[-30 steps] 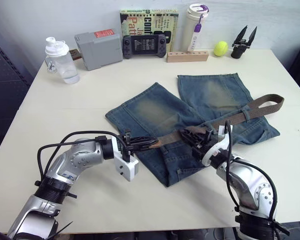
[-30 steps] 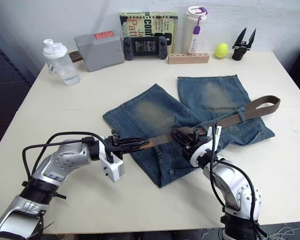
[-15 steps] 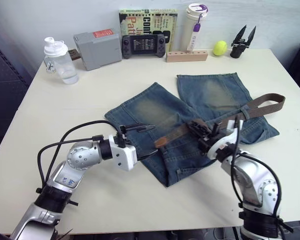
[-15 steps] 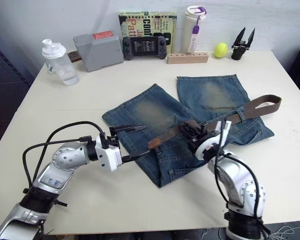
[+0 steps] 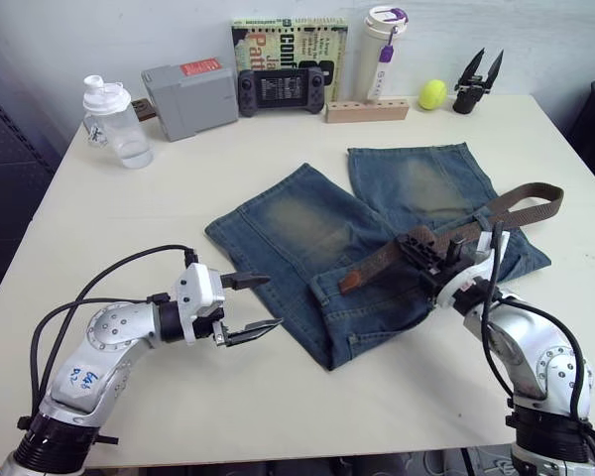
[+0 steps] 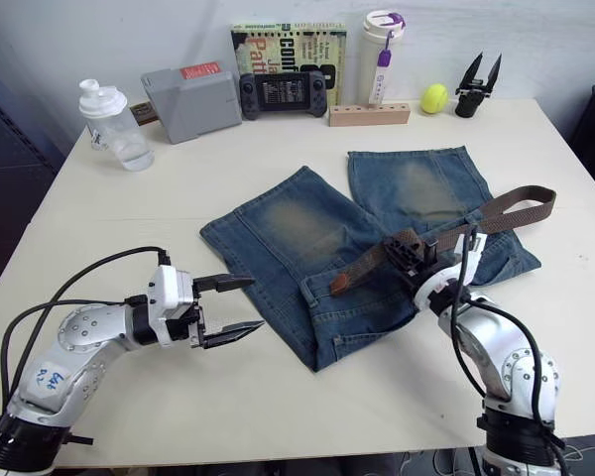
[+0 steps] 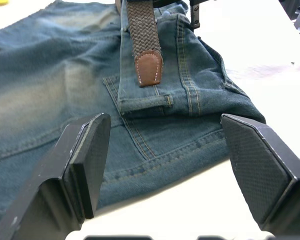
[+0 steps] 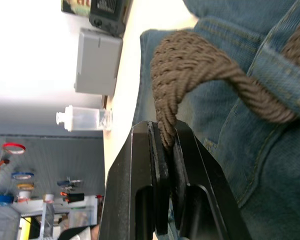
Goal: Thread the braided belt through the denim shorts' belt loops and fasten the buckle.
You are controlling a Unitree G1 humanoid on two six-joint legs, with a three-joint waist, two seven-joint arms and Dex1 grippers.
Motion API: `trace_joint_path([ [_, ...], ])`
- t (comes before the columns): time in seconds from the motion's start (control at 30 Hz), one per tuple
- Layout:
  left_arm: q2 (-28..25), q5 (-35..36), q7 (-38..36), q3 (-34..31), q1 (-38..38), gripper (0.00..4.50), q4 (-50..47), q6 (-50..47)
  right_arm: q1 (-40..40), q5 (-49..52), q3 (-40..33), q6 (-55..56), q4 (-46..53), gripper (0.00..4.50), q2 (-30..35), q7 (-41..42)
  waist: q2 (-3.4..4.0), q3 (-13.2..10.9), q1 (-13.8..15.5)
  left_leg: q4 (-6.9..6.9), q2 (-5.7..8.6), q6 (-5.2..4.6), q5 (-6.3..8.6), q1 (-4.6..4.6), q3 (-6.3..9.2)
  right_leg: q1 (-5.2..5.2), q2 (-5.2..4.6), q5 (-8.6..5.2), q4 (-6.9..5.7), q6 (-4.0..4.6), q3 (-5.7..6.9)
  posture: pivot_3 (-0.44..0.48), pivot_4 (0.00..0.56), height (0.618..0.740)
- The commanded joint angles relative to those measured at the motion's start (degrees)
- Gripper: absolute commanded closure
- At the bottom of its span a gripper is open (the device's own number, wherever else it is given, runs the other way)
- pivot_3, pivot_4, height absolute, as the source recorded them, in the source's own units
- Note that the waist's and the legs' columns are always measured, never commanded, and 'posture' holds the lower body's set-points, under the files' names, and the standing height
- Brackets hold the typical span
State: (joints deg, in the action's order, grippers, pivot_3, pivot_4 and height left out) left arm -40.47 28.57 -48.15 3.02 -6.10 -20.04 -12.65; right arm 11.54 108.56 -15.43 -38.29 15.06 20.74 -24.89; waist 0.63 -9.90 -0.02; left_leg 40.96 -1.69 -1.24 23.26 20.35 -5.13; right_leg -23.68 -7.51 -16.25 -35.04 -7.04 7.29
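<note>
mid-threading: we feed the belt along the waistband

our right end effector (image 5: 423, 251) is clenched on the braided belt (image 5: 521, 201), which lies across the denim shorts (image 5: 307, 228) on the desk (image 5: 129, 213), leather tip (image 7: 148, 69) free. our left end effector (image 5: 246, 305) hangs released beside the shorts. next, we judge, it must take the tip and pull it toward a loop.

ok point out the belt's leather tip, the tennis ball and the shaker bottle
leather tip (image 7: 148, 68), left wrist view, middle of the brown end piece
tennis ball (image 5: 433, 94), left eye view, centre of the ball
shaker bottle (image 5: 113, 124), left eye view, its clear body
</note>
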Motion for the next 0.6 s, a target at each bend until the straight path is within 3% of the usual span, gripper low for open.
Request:
trace_joint_path([
  [0.03,0.3,-0.3,0.1,-1.6,0.6,0.65,-2.0,-0.4,0.5,-2.3,1.8,-0.1,1.2,4.50,-0.7,1.3,0.00,0.0,0.0,0.00,0.00,0.00,0.00,0.00,-0.01,0.00,0.00,0.00,0.01,0.00,0.00,0.000,0.150,0.731],
  [0.33,1.8,-1.9,0.8,-2.1,0.3,0.65,-2.5,-0.9,3.1,-9.5,5.4,-1.1,4.2,4.50,-0.1,2.6,0.02,0.0,0.0,0.00,0.01,0.01,0.00,0.01,-0.06,-0.01,0.01,0.00,0.01,0.00,0.01,0.000,0.150,0.731],
  [0.6,2.0,-3.0,1.2,-2.0,0.5,0.65,-3.0,-0.8,6.0,-15.5,7.4,-4.4,6.5,4.50,4.2,4.2,0.03,0.0,0.0,-0.01,0.01,0.01,0.00,0.02,-0.08,-0.02,0.00,0.00,0.02,0.00,0.01,0.000,0.150,0.731],
])
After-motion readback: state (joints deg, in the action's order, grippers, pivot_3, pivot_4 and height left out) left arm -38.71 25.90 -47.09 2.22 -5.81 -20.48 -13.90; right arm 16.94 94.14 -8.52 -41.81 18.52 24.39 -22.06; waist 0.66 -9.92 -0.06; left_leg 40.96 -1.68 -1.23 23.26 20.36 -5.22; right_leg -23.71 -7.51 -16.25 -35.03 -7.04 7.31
